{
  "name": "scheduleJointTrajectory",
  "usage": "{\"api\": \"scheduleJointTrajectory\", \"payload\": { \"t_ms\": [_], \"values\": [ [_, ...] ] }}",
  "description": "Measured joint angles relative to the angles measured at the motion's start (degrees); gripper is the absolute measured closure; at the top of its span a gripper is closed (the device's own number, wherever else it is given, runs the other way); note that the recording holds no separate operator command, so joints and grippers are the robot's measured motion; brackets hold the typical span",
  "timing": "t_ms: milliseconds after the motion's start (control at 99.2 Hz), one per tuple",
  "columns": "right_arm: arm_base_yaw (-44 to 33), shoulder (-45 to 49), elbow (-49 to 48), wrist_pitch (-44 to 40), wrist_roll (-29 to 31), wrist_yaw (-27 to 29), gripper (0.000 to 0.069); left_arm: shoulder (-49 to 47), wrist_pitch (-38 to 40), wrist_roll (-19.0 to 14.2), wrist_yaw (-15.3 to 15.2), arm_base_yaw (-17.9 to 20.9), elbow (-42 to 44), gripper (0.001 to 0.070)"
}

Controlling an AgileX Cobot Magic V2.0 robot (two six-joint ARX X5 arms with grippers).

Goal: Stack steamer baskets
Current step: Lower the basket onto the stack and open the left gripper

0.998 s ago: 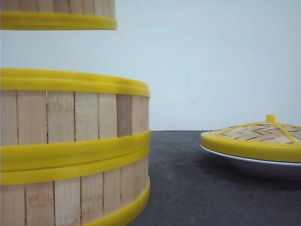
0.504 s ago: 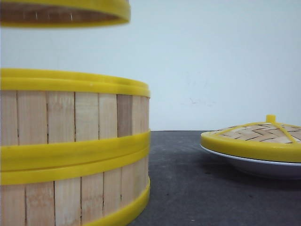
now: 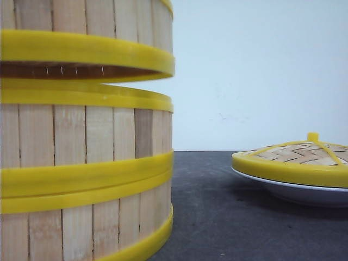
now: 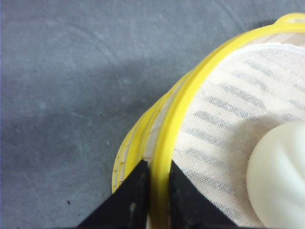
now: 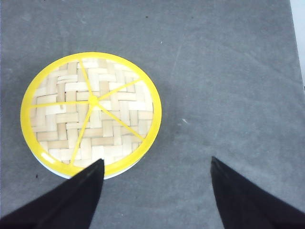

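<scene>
A: So, what does the front view show?

B: Two steamer baskets (image 3: 81, 174) sit one on the other at the left, on the dark table (image 3: 217, 217); a third basket (image 3: 87, 38) hangs just over them; there is a thin gap between its bottom band and the top band below; far to the right a woven lid (image 3: 296, 157) rests on a white plate (image 3: 293, 193).

A: And the left wrist view?

B: The left gripper (image 4: 155, 179) has its two black fingers (image 4: 136, 188) pinched on the yellow rim of the held basket (image 4: 176, 119), one finger outside the wall and one inside; in the basket lies a white cloth (image 4: 224, 119) with a soft white bun (image 4: 281, 176) on it; part of the stack below peeks out beside it.

A: And the right wrist view?

B: The right gripper (image 5: 155, 179) is spread wide and holds nothing; it hangs over the table near the lid (image 5: 90, 112); the plate is only a thin white edge under the lid.

A: Which step is this?

B: I think it is the last basket going on; it looks almost lined up with the stack.

A: What does the next move need?

B: Go down slow and straight, so the bottom band sits on the top band; keep it flat so the bun does not roll; then let go.
</scene>
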Motion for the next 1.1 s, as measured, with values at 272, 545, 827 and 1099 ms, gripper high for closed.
{"api": "scheduleJointTrajectory", "payload": {
  "t_ms": [272, 545, 827, 1099],
  "values": [
    [0.0, 0.0, 0.0, 0.0, 0.0, 0.0, 0.0257, 2.2, 0.0, -0.1, -4.7, -0.6, 0.0, 0.0687],
    [0.0, 0.0, 0.0, 0.0, 0.0, 0.0, 0.0257, 2.5, 0.0, -0.2, -4.9, -0.7, 0.0, 0.0687],
    [0.0, 0.0, 0.0, 0.0, 0.0, 0.0, 0.0257, 5.3, 0.5, -0.1, -5.2, -2.5, 0.0, 0.0687],
    [0.0, 0.0, 0.0, 0.0, 0.0, 0.0, 0.0257, 5.6, 1.3, 0.0, -8.2, -3.0, 0.0, 0.0687]
  ]
}}
